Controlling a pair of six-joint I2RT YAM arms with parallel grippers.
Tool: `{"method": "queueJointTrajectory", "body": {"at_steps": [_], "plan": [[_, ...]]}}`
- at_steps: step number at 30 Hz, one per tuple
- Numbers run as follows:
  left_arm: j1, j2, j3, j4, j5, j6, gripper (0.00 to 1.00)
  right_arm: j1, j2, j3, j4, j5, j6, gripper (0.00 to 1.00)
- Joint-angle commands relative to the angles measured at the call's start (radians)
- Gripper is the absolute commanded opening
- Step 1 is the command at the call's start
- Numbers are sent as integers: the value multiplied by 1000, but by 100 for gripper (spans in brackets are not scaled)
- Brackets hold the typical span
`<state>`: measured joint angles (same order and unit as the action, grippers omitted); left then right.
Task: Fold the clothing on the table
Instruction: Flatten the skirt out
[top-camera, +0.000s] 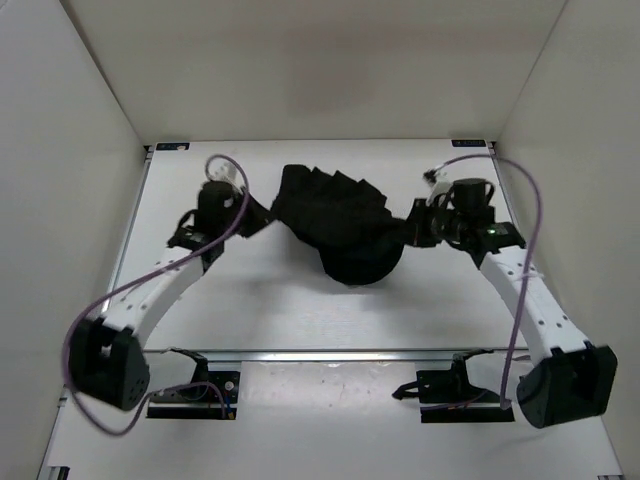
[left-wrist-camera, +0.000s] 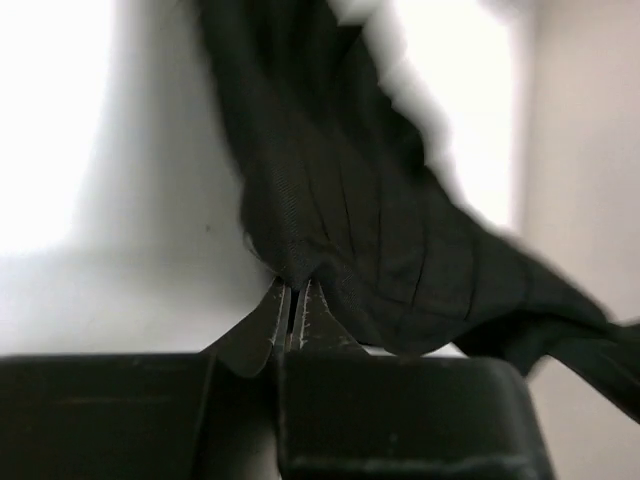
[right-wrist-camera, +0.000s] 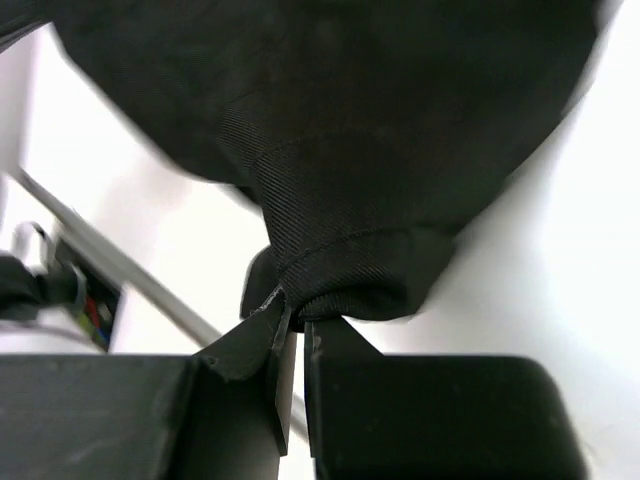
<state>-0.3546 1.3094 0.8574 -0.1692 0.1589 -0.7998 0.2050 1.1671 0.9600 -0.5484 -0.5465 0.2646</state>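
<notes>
White-walled booth, white table (top-camera: 300, 310) with metal rails. Black clothing (top-camera: 335, 225) bunched just past centre toward 12 o'clock, strung between both arms, middle sagging low, contact with the surface unclear. Left gripper (top-camera: 252, 214) at 9 o'clock of the heap, pressed together on a thin pleated corner. Right gripper (top-camera: 417, 228) at 3 o'clock, pinching a thick hemmed edge. Step in hand, by judgement: two-corner lift to spread before the first fold. Next move likely: pull apart evenly, raise, lay flat without twisting. Possible slip at the thin left pinch.
</notes>
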Motion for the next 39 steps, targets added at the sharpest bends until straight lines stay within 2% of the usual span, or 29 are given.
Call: {"method": "queueJointTrajectory", "body": {"at_steps": [1, 3, 7, 12, 14, 16, 19, 21, 23, 24, 26, 28, 29, 31, 33, 34, 36, 37, 39], "plan": [[49, -226, 178, -133, -39, 50, 0, -50, -133, 175, -33, -58, -31, 1], [87, -301, 289, -220, -33, 71, 0, -100, -171, 274, -62, -102, -28, 0], [115, -343, 484, -358, -32, 117, 0, -168, -199, 434, -105, -168, -16, 0], [150, -277, 526, -375, -16, 158, 0, -135, -69, 526, -96, -217, 8, 0], [140, -230, 502, -357, 13, 171, 0, -102, -8, 523, -30, -228, 40, 0], [111, -123, 532, -360, -34, 220, 0, -108, 76, 528, 34, -295, 86, 0], [114, 57, 713, -446, -90, 299, 0, -102, 251, 648, 97, -394, 142, 0], [150, 152, 863, -515, -84, 332, 0, -89, 389, 828, 38, -385, 130, 0], [167, 243, 1094, -599, -94, 361, 0, -69, 481, 1122, -69, -363, 101, 0], [178, 254, 1200, -627, -110, 366, 0, -75, 517, 1208, -76, -359, 114, 0], [195, 275, 1271, -673, -110, 375, 0, -111, 526, 1186, 3, -406, 175, 0], [204, 254, 1226, -656, -81, 376, 0, -147, 508, 1078, 91, -499, 234, 0], [198, 222, 1139, -629, -75, 369, 0, -157, 506, 991, 123, -510, 245, 0], [183, 161, 934, -554, -70, 358, 0, -162, 497, 860, 172, -517, 243, 0], [181, 78, 644, -430, -20, 329, 0, -156, 499, 693, 217, -514, 233, 0], [180, 59, 570, -393, -4, 300, 0, -148, 496, 657, 232, -491, 231, 0], [169, 8, 275, -301, 27, 264, 0, -142, 493, 487, 266, -465, 229, 0], [160, -21, 211, -239, 33, 240, 0, -138, 487, 436, 283, -448, 231, 0], [154, -51, -36, -131, 70, 211, 1, -133, 471, 291, 285, -402, 228, 1]]}}
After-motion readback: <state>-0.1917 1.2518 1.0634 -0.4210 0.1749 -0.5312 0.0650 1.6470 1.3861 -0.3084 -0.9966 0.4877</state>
